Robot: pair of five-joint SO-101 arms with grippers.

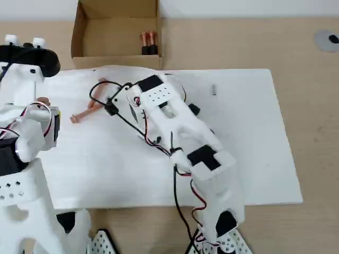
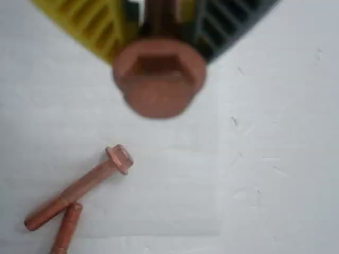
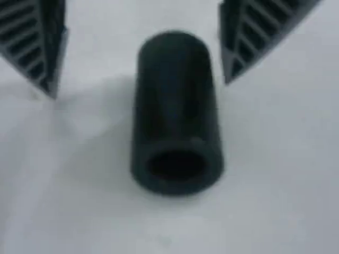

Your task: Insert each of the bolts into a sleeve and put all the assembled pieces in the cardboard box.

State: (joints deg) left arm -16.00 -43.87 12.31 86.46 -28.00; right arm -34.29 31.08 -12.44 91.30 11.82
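Wooden worktop (image 1: 318,95) is covered by a white sheet (image 1: 249,132). The cardboard box (image 1: 79,32) is set at the worktop's far edge, with two assembled pieces (image 1: 149,42) inside. The right hand (image 3: 137,84) is spread wide either side of a black sleeve (image 3: 177,116). A copper bolt (image 2: 159,79) is clamped in the left hand (image 2: 159,32), and two loose bolts (image 2: 79,188) are seen toward the sheet's left edge.

High view overhead, facing down on table (image 1: 312,106), wrist views close over same white sheet (image 1: 249,132)
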